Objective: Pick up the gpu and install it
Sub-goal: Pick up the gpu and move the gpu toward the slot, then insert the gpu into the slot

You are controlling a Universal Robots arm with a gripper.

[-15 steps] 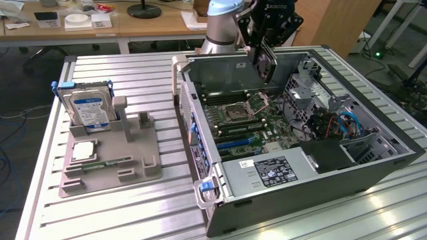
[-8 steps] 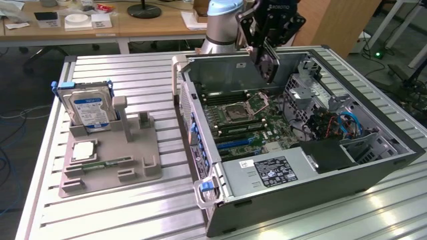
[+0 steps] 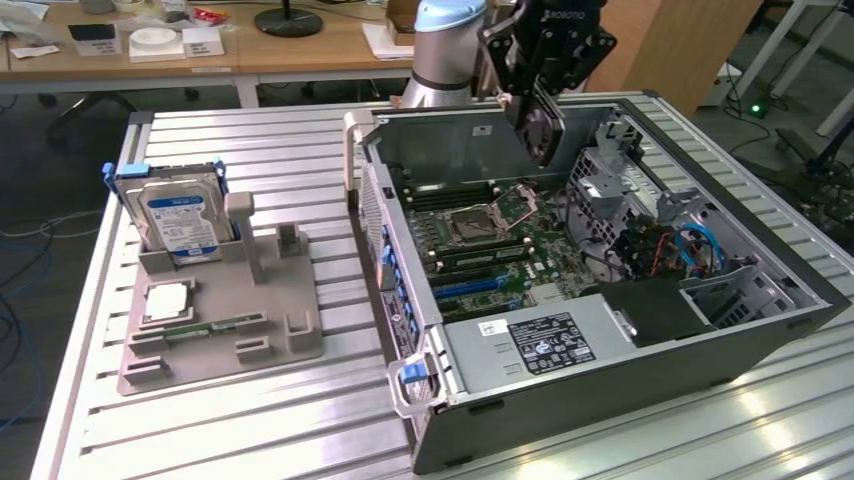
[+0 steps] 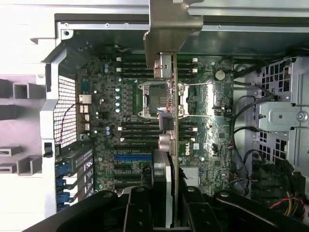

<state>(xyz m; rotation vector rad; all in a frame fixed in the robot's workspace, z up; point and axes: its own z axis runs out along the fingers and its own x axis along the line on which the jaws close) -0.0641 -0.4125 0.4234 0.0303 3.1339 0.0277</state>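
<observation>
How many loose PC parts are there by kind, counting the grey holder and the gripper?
gpu, held in the gripper: 1
hard drive: 1
square silver chip: 1
green memory stick: 1
Total: 4

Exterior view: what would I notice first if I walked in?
The big open computer case with its green motherboard sits at the exterior view's right. Above it, the black pincer holds the gpu hanging down. At that view's left, a blue-labelled hard drive stands in a grey holder.
</observation>
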